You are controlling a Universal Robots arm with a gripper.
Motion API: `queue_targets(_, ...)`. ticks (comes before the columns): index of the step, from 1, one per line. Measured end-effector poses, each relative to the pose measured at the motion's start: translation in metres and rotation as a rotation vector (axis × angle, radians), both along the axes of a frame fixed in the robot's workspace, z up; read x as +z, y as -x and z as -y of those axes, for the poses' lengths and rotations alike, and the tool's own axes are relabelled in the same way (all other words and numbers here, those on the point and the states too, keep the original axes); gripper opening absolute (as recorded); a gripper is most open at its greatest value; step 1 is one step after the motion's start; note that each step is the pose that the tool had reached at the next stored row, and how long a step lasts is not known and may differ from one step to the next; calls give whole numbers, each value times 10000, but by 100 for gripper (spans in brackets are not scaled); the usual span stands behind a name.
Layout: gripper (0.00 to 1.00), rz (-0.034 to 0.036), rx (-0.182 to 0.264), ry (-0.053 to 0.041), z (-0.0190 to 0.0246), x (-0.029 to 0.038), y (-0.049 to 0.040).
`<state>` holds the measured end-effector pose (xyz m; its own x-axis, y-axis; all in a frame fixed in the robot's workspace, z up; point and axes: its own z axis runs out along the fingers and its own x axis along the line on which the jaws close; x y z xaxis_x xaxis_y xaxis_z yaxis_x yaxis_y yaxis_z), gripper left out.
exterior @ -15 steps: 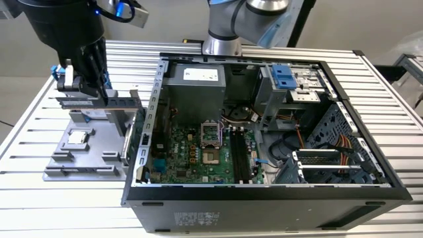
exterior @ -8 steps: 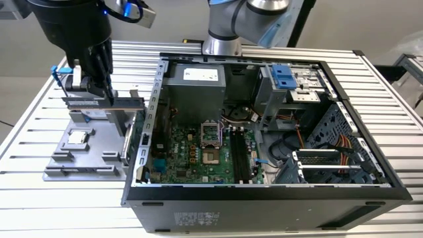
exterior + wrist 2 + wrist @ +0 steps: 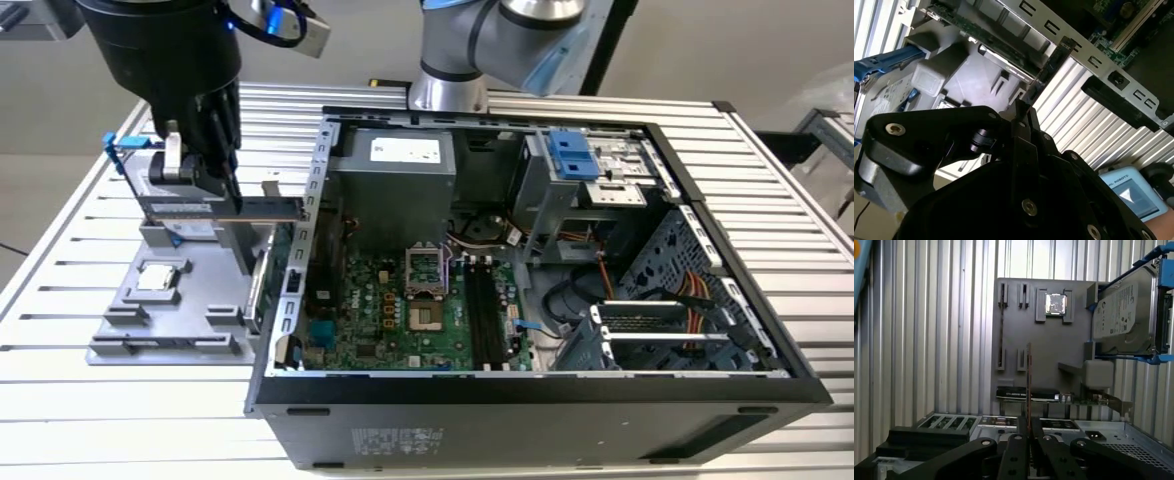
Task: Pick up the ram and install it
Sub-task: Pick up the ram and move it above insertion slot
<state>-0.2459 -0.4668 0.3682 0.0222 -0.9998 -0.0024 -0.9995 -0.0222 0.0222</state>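
White printed labels sat on the power supply (image 3: 404, 150) inside the open computer case (image 3: 534, 385) and on the hard drive (image 3: 1121, 310), but I couldn't make out the print. The ram (image 3: 274, 208) was clamped on edge in the end effector (image 3: 220, 195). It was held level, with its long axis running from the exterior view's left to its right, above the grey tray (image 3: 147, 320). Its right end was close to the case wall. The arm's wrist pointed straight down over the tabletop (image 3: 80, 400).
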Motion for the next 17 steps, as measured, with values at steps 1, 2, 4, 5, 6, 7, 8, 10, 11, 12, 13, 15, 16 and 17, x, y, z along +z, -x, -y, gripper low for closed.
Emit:
queue_targets(1, 0, -2, 0, 0, 0, 0, -11)
queue_targets(2, 0, -4, 0, 0, 0, 0, -22)
queue_targets(4, 0, -7, 0, 0, 0, 0, -46)
queue_targets(5, 0, -8, 0, 0, 0, 0, -56)
queue_targets(6, 0, -8, 0, 0, 0, 0, -66)
queue_targets(7, 0, -9, 0, 0, 0, 0, -76)
queue_targets(8, 0, -9, 0, 0, 0, 0, -86)
queue_targets(10, 0, -9, 0, 0, 0, 0, -108)
queue_targets(11, 0, -9, 0, 0, 0, 0, -120)
queue_targets(12, 0, -10, 0, 1, 0, 0, -134)
queue_targets(13, 0, -9, 0, 0, 0, 0, -147)
queue_targets(15, 0, -9, 0, 0, 0, 0, -178)
queue_targets(16, 0, -10, 1, 0, 0, 0, -194)
queue_targets(17, 0, -10, 0, 0, 0, 0, -208)
